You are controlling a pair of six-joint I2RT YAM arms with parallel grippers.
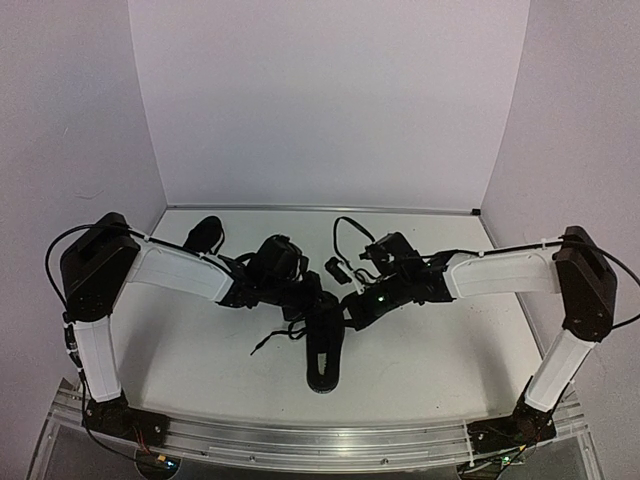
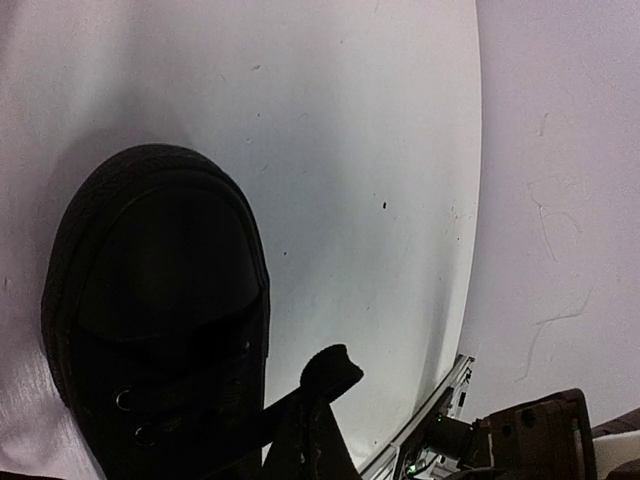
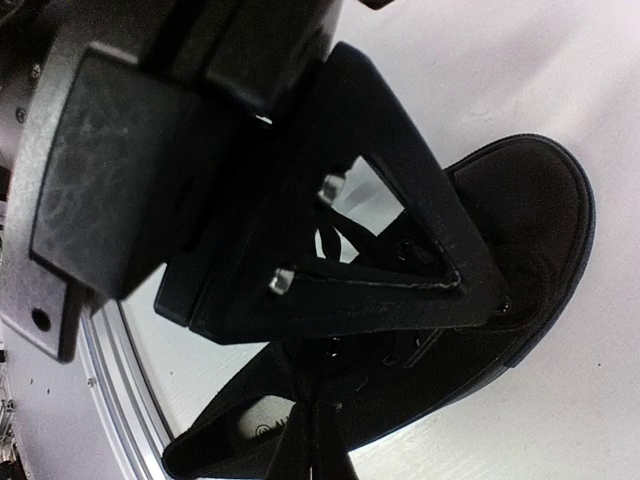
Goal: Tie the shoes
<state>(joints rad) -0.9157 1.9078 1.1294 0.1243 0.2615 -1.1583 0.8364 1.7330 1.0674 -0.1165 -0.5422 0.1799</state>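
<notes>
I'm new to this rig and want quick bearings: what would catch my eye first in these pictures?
The left gripper and right gripper meet, both shut, over the laces of a black shoe at mid-table. A second shoe lies alone at the back left.

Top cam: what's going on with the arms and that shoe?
Both arms are bent in over the near shoe in the middle of the table. The left fingers and right fingers are both shut, low over its lacing; whether either pinches a lace is not clear. A loose lace end trails on the table beside it, and no finished bow shows. The second shoe lies untouched at the back left.
</notes>
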